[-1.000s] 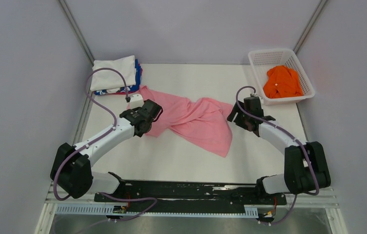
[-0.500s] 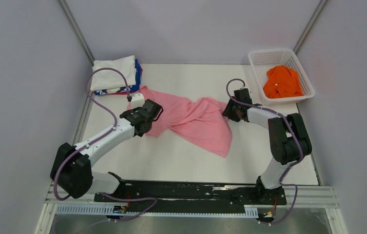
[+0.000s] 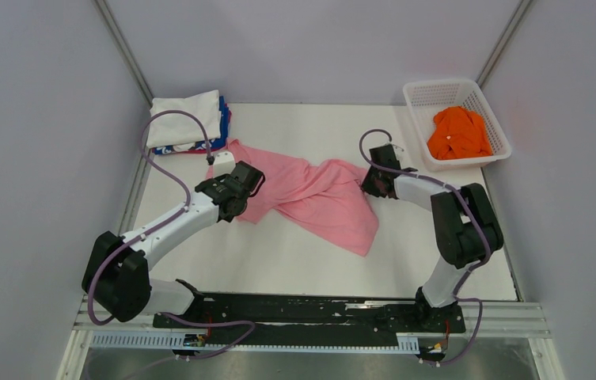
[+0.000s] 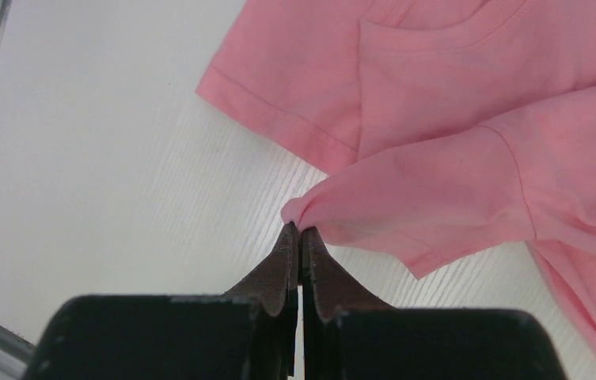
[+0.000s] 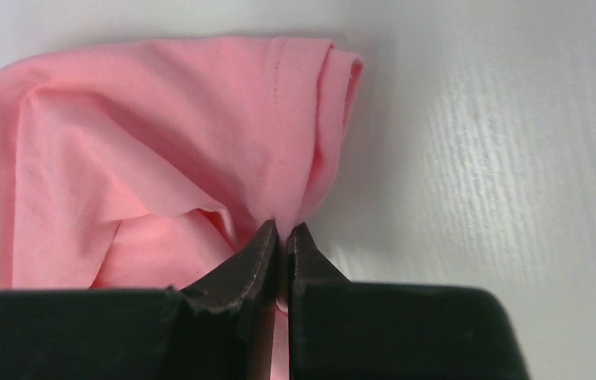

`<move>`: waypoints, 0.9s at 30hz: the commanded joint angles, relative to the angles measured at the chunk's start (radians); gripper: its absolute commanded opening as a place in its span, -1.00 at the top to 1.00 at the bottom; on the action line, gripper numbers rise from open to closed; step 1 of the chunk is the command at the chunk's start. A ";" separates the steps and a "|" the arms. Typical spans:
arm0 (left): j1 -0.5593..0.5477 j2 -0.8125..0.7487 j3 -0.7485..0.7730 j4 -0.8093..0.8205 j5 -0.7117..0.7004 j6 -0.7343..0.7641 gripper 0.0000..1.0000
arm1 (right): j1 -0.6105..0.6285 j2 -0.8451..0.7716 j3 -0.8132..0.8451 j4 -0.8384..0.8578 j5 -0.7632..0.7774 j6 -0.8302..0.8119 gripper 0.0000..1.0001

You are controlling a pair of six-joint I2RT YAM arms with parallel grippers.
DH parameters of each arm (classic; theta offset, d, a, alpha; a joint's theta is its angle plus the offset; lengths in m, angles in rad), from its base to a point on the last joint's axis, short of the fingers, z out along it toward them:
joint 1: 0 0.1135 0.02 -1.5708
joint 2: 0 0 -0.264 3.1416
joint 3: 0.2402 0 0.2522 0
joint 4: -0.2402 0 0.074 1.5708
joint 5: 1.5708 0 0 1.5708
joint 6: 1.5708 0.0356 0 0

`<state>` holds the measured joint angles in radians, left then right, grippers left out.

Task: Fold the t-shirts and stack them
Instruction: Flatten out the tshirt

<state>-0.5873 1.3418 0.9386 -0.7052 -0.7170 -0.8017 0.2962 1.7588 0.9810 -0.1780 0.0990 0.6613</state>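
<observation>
A light pink t-shirt [image 3: 310, 194] lies crumpled across the middle of the white table [image 3: 279, 253]. My left gripper [image 3: 241, 184] is shut on a pinch of its sleeve cloth [image 4: 334, 207] at the shirt's left side [image 4: 300, 229]. My right gripper [image 3: 371, 180] is shut on a fold at the shirt's right edge [image 5: 282, 228], with pink cloth [image 5: 160, 134] bunched just beyond the fingertips. An orange t-shirt [image 3: 458, 132] lies in the basket. Folded white [image 3: 186, 117] and blue/red [image 3: 223, 120] t-shirts are stacked at the back left.
A white mesh basket [image 3: 425, 93] stands at the back right corner of the table. Grey walls close in the table on the left, back and right. The arms' base rail [image 3: 310, 310] runs along the near edge.
The right arm reached left to the pink shirt's right edge and its gripper closed on the cloth. The left arm stayed put, still gripping the sleeve.
</observation>
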 commanded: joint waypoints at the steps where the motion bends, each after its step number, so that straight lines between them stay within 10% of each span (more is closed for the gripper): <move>1: 0.003 -0.049 0.007 0.027 -0.057 -0.012 1.00 | 0.001 -0.119 0.009 -0.062 0.189 -0.018 0.89; 27: 0.003 -0.663 0.349 0.366 -0.073 0.408 1.00 | -0.060 -1.141 0.088 -0.184 0.155 -0.298 1.00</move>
<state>-0.5873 0.7380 1.2232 -0.4191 -0.8246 -0.4873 0.2424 0.7635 1.0092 -0.3397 0.3092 0.3965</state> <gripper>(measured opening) 0.008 0.011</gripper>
